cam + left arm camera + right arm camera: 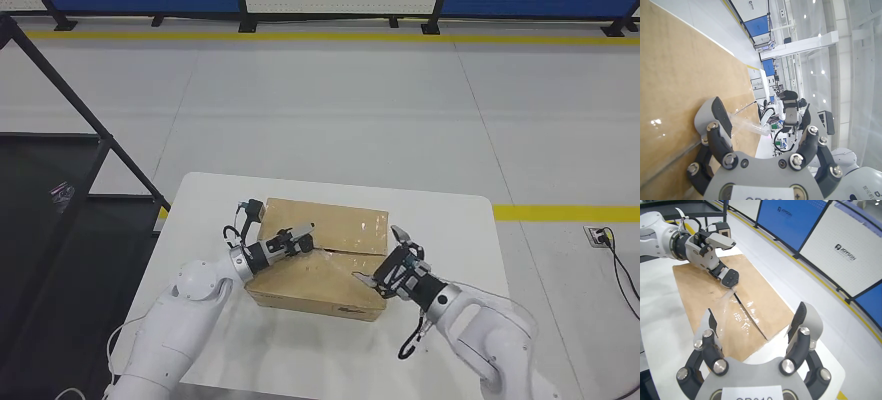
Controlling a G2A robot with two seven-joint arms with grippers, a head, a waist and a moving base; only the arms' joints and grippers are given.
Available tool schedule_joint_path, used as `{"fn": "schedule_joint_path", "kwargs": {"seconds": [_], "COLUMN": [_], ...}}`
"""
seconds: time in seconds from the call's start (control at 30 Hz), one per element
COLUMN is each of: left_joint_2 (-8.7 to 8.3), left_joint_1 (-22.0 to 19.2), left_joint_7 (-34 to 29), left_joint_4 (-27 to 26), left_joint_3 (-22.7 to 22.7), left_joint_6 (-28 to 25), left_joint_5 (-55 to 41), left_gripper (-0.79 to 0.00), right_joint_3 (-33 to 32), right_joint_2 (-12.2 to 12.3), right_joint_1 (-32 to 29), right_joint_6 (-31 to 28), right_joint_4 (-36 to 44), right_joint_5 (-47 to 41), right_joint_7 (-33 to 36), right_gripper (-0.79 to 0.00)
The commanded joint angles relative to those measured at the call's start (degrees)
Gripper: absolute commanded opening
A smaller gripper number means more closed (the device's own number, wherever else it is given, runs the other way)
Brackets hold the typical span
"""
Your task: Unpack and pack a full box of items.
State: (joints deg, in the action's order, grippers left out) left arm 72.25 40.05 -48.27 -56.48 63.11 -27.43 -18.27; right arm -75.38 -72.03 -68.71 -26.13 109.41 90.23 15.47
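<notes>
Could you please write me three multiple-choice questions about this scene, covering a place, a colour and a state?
1. The cardboard box sits on: A the white table; B the floor; C a black rack.
2. The tape along the box seam is: A red; B clear; C black.
3. The right gripper is: A shut on tape; B shut on a flap; C open.
Answers: 1 A, the box rests on the tabletop; 2 B, cardboard shows through it; 3 C, it gapes wide, holding nothing.
</notes>
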Motion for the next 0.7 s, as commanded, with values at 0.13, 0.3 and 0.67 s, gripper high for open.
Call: {"fn": "schedule_joint_path", "kwargs": {"seconds": [0.13,0.3,0.67], "left_joint_2": [0.06,0.12,0.22], "left_joint_1": [-0.09,-0.15,-0.22], "left_joint_7": [-0.25,-0.26,-0.23], "left_joint_4": [0.16,0.21,0.12], "left_joint_3": [0.05,-0.04,0.01], "left_joint_6": [0.05,0.09,0.04], "left_joint_5": [-0.14,0.06,0.1], "left_gripper": [0.0,0.0,0.0], "right_joint_3": [0.96,0.96,14.17], "right_joint_2": [0.44,0.44,0.68], "right_joint_1": [-2.3,-2.3,-4.4], "right_joint_6": [2.99,2.99,7.96], "right_joint_4": [4.7,4.7,6.61], "right_joint_5": [11.42,11.42,42.1], "right_joint_7": [-2.37,-2.37,-2.83], "right_gripper": [0.0,0.0,0.0]}}
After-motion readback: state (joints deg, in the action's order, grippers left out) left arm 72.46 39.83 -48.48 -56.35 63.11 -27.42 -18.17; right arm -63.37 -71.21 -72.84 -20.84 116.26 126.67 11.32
